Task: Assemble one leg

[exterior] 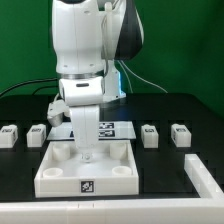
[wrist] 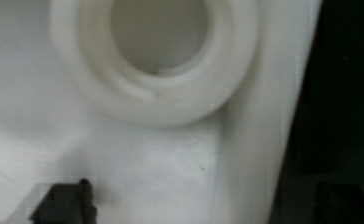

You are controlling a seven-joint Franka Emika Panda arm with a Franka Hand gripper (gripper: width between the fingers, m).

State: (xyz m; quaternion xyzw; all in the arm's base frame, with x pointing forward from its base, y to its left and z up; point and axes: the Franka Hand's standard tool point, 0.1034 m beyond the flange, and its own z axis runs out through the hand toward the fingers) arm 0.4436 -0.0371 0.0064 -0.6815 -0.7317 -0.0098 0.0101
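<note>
The gripper point(exterior: 88, 150) is lowered onto the far side of the large white tray-like panel point(exterior: 60, 178). In the wrist view the panel's floor, a round corner recess point(wrist: 152, 60) and a raised wall point(wrist: 268, 150) fill the picture, all blurred. One dark fingertip point(wrist: 63, 202) is over the panel's floor; the other is a dark shape past the wall. The jaws stand wide apart with nothing held between them. Several legs lie on the table: two at the exterior view's left point(exterior: 8, 135) point(exterior: 37, 133) and two at its right point(exterior: 150, 133) point(exterior: 180, 133).
The marker board point(exterior: 112, 128) lies just behind the panel, partly hidden by the arm. A white bar point(exterior: 205, 175) lies at the exterior view's right front. The table top is black.
</note>
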